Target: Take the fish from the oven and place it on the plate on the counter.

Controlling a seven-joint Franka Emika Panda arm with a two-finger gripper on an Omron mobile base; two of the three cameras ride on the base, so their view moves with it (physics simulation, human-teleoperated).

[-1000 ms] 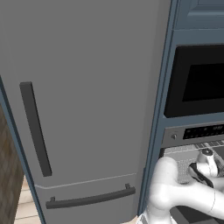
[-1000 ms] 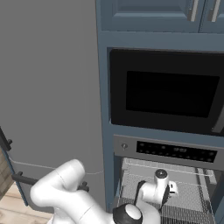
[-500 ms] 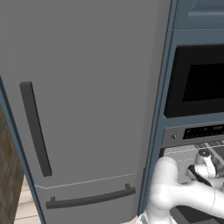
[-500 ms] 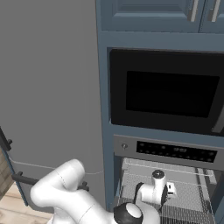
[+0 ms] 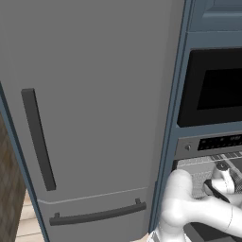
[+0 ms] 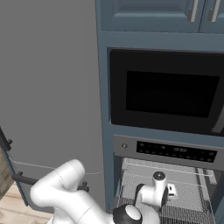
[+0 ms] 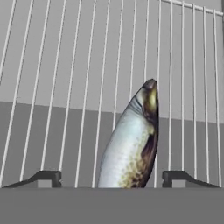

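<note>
Hand view, gripper wide open, fish between fingertips, untouched.

Left base cam sits behind the arm on its left, looking forward at the tall grey fridge, with the oven squeezed in at the edge. Right base cam sits behind on the right, facing the oven front more squarely. Both catch the oven's open mouth. Hand cam is close up, looking along the gripper onto the wire rack just beyond its fingertips.
</note>
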